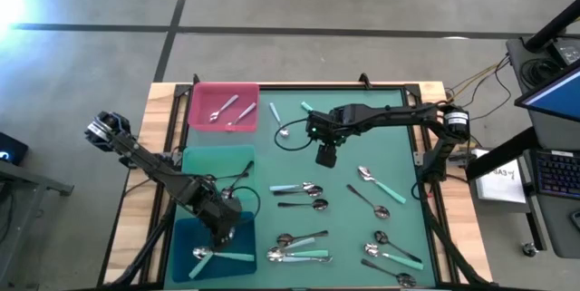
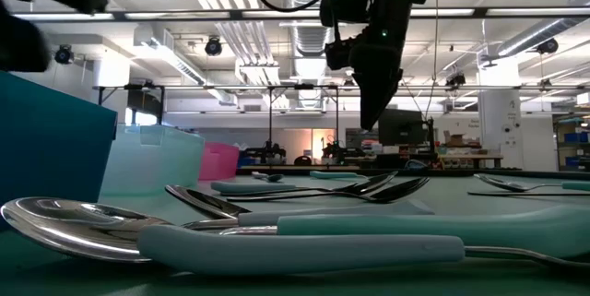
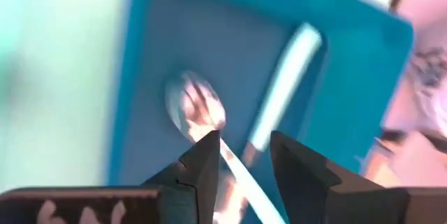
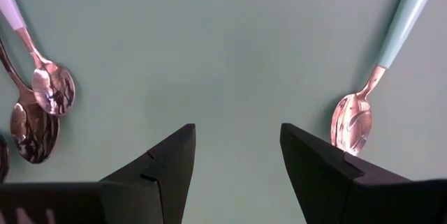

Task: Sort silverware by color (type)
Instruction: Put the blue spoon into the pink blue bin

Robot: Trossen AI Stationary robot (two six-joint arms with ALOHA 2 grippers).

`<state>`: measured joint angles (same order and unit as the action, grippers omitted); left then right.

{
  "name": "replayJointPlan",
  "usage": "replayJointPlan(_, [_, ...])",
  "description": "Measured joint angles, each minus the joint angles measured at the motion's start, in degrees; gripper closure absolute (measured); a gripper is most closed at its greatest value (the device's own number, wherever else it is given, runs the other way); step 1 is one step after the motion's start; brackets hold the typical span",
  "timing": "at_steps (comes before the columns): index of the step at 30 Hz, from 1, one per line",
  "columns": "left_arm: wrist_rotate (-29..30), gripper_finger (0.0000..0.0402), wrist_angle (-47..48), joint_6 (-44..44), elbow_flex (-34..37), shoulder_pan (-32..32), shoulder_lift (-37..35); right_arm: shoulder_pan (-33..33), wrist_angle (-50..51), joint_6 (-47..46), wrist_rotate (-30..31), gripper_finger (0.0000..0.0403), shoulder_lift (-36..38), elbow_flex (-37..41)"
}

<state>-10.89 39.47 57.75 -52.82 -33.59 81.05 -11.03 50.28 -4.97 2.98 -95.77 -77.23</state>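
Hovering over the blue tray (image 1: 186, 237) at about seven o'clock on the table (image 1: 159, 101), the left gripper (image 1: 224, 234) stood with its jaws parted; in the left wrist view a teal-handled spoon (image 3: 283, 88) lay on the tray floor just past the fingertips (image 3: 206, 155), and a second pale handle ran between them. Whether that second piece was free of the fingers could not be told. The right gripper (image 1: 326, 155) hung near the centre of the table, jaws wide and empty, above bare green mat (image 4: 230, 49) with spoons to either side of it.

Silverware (image 1: 304, 255) remained scattered: a cluster at six o'clock, several pieces at four to five o'clock, a few near the centre, and two at twelve o'clock. Two silver pieces lay in the pink tray (image 1: 201, 92) at eleven o'clock. The light teal tray (image 1: 199, 160) at nine o'clock appeared to hold a couple of dark-handled pieces.

Judgement: the step in hand was a release into the blue tray. To do it well, the left gripper should open fully and lift straight up, so that no handle is dragged over the tray wall. The right gripper should choose one isolated spoon, align its jaws across the handle, and descend squarely.
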Motion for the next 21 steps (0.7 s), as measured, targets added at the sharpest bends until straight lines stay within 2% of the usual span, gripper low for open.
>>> replayJointPlan(2, [2.64, 0.029, 0.37, -2.3, 0.0, 0.77, -0.63, 0.02, -0.61, 0.04, 0.0, 0.0202, 0.0, 0.0])
replayJointPlan(8, [4.82, 0.029, 6.61, -7.85, -0.01, 4.23, -3.47, 0.0, -5.65, -0.12, 0.04, 0.0202, 0.0, 0.0])
replayJointPlan(13, [7.64, 0.029, 13.63, -17.72, 0.0, 9.3, -5.24, -0.81, -16.64, -1.13, -0.03, 0.0202, 0.0, 0.0])
replayJointPlan(21, [18.54, 0.029, 24.28, -37.33, -0.01, 20.71, -11.17, -5.09, -28.56, -5.16, -0.42, 0.0202, -4.06, 0.0])
